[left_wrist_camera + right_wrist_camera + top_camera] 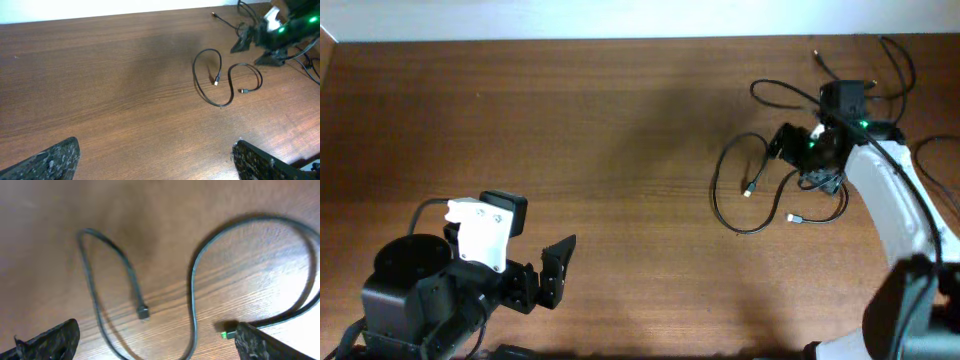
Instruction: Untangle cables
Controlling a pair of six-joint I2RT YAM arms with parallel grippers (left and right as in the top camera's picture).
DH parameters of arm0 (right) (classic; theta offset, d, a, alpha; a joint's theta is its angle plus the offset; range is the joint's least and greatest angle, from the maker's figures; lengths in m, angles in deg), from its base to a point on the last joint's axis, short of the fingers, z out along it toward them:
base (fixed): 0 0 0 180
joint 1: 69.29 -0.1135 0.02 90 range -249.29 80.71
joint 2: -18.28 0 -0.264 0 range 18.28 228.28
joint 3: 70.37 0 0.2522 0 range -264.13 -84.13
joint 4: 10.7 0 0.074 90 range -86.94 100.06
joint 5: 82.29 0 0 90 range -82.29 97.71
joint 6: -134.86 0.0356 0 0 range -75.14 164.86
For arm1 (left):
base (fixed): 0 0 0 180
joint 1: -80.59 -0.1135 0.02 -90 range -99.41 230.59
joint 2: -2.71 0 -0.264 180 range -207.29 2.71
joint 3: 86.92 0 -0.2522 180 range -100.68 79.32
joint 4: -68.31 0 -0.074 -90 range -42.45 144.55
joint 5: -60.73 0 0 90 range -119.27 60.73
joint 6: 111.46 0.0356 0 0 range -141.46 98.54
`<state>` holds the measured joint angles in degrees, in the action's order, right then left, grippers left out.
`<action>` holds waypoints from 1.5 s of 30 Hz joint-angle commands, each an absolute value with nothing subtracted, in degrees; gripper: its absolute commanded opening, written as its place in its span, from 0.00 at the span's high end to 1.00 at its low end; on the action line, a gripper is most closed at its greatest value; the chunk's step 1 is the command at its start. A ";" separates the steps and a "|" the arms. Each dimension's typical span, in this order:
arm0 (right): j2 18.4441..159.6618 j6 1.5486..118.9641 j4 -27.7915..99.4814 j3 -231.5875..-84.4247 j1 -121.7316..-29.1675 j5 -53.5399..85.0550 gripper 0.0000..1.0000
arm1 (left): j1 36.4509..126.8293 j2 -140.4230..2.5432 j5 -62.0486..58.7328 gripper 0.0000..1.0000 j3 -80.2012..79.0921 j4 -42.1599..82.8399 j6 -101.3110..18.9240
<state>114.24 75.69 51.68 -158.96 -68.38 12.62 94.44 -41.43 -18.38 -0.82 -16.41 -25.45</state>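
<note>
Overhead puts the cables [192,300] looped at the far right of the counter [570,120] beneath our right pincer [156,330], spread wide and empty like the left pincer [155,150], so we risk pinching two strands together and tightening the tangle.

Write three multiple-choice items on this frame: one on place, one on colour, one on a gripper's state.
1. Where on the table do the cables lie?
A. On its right side, by the right gripper
B. At its middle
C. At its left edge

2. What colour are the cables?
A. White
B. Red
C. Black

3. The left gripper is:
A. Shut on a cable
B. Open and empty
C. Shut and empty

Answers:
1 A: the overhead view shows the loops only at the right.
2 C: every cord reads black against the brown wood.
3 B: its jaws stand wide apart over bare wood.
</note>
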 commanded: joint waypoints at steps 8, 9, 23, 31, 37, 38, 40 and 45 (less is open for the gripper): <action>127.69 84.98 54.08 -159.42 -70.28 -6.48 0.02 | 94.28 -41.45 -18.82 0.01 -0.75 -16.30 -25.75; 127.69 85.89 56.31 -159.42 -69.10 -6.44 0.02 | 94.31 -41.45 -18.82 0.01 -0.75 -16.30 -25.75; 125.17 83.91 54.83 -155.50 -64.49 3.07 0.02 | 94.31 -41.45 -18.82 0.01 -0.77 -16.30 -25.75; 121.30 77.06 46.28 -149.62 -64.44 17.52 0.01 | 94.31 -41.45 -18.82 0.01 -0.75 -16.30 -25.75; 121.32 85.02 45.17 -147.39 -65.93 4.99 0.02 | 94.31 -41.45 -18.82 0.01 -0.75 -16.30 -25.75; 121.30 85.68 45.49 -147.42 -66.37 5.04 0.02 | 94.31 -41.45 -18.82 0.01 -0.75 -16.30 -25.75; 121.30 86.68 47.00 -147.44 -66.43 4.27 0.01 | 94.31 -41.45 -18.82 0.01 -0.75 -16.30 -25.75; 117.41 84.26 51.02 -153.91 -67.48 7.53 0.01 | 94.28 -41.45 -18.82 0.01 -0.75 -16.30 -25.75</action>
